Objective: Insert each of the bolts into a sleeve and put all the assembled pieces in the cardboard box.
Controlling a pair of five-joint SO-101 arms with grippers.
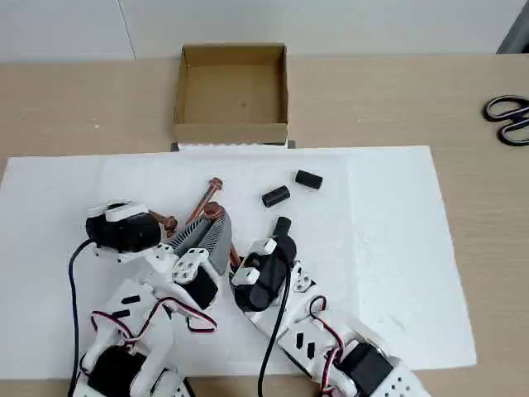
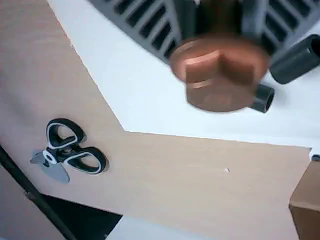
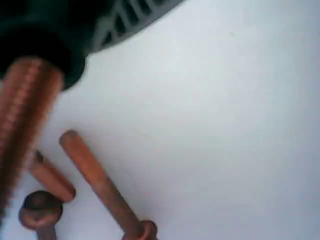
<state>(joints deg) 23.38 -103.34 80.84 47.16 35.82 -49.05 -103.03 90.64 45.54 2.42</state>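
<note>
- Bolt, copper with a hex head, is clamped in the left claw. Its grey fingers press in from either side, just behind the head.
- Right claw stands just beside the left claw. A black sleeve juts from its tip, and its wrist view shows a threaded shank meeting a dark mass. I cannot tell whether this claw is clenched.
- 2 loose sleeves lie just beyond the right claw. More loose bolts lie beside and beyond the left claw. All rest on the white paper sheet.
- Cardboard box sits well beyond both claws, past the paper's far edge on the table. No assembled piece lies in it yet.
- Handling, as a judgement: the bolts look like stiff, light metal and are round enough to roll. They are best held at the head end, so the thread stays free to enter a bore.
- The sleeves look rigid and smooth, so they are likely to roll or slip. Take one across the middle of its barrel and leave both open ends clear.
</note>
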